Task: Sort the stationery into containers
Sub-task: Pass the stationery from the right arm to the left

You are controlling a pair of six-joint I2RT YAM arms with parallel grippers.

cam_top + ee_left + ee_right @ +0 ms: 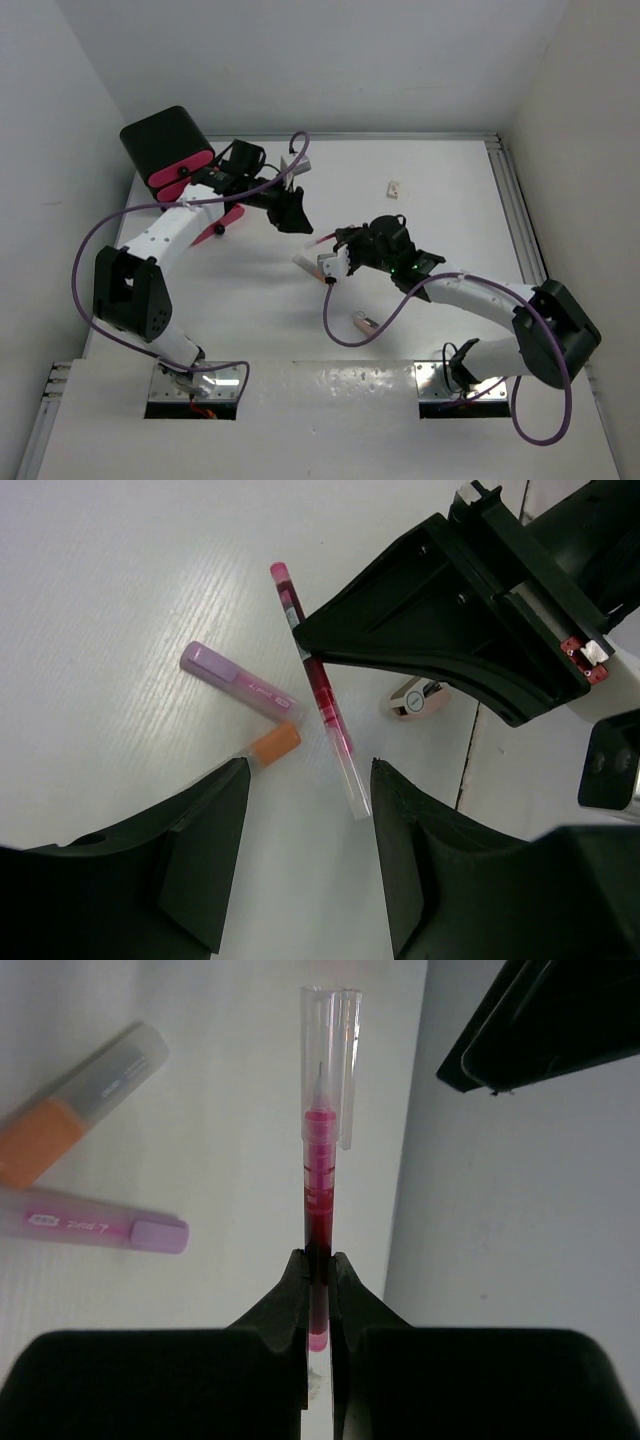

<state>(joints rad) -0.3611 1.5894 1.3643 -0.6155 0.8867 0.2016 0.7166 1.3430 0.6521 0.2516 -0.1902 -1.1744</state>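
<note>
Right wrist view: right hand (318, 1265) pinches slim, clear-capped red pen (318, 1160); left hand (308, 767) spread, empty.

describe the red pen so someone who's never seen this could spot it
On the white table, find the right arm's tool near the middle. The red pen is pinched in it. Unlike the stubby lilac marker and orange-and-white marker lying beside it, it is thin, with a clear cap.

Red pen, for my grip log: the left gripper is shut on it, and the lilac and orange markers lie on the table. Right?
No: the right gripper is shut on the red pen, as the right wrist view shows. The lilac marker and orange marker lie on the table.
</note>
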